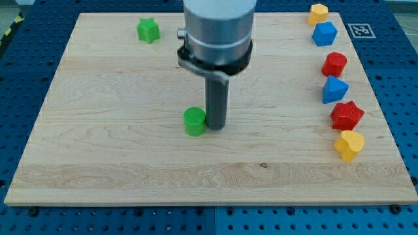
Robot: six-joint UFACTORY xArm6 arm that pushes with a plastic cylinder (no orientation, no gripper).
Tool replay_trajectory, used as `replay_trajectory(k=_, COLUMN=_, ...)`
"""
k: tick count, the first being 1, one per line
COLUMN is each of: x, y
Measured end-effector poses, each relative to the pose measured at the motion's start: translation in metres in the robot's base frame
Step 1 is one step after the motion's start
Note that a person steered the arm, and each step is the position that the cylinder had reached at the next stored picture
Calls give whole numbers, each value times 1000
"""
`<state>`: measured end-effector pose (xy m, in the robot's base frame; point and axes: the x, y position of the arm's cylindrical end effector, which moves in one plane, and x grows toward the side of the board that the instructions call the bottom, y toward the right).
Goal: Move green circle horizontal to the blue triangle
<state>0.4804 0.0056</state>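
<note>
My tip (215, 125) rests on the table (117, 163) near the view's centre. The tool is a plain dark rod with no parts that spread or press together, so it pinches nothing; it can only push. The rod hangs straight down from a grey cylindrical housing (217, 29) at the view's top.

The green circle (194, 121) sits immediately to the view's left of my tip. The two appear to be touching, or nearly so; I cannot tell which.

The blue triangle (334, 89) lies near the table's right edge, well apart from the green circle and somewhat higher in the view than it.

Other blocks along the right edge, from the view's top to bottom:
- a yellow block (318, 13), shape unclear, at the top corner;
- a blue block (324, 33), roughly cube-like, just below it;
- a red block (334, 64), rounded, just above the blue triangle;
- a red star (347, 115), just below the blue triangle;
- a yellow heart-like block (349, 144), lowest in the column.

A green star (148, 29) sits near the table's top-left area, well apart from my tip.
</note>
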Motion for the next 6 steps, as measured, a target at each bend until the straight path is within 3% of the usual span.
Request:
replay_trajectory(k=1, x=-46, y=0)
replay_trajectory(k=2, x=-55, y=-5)
replay_trajectory(k=5, x=63, y=18)
replay_trajectory(k=6, x=57, y=11)
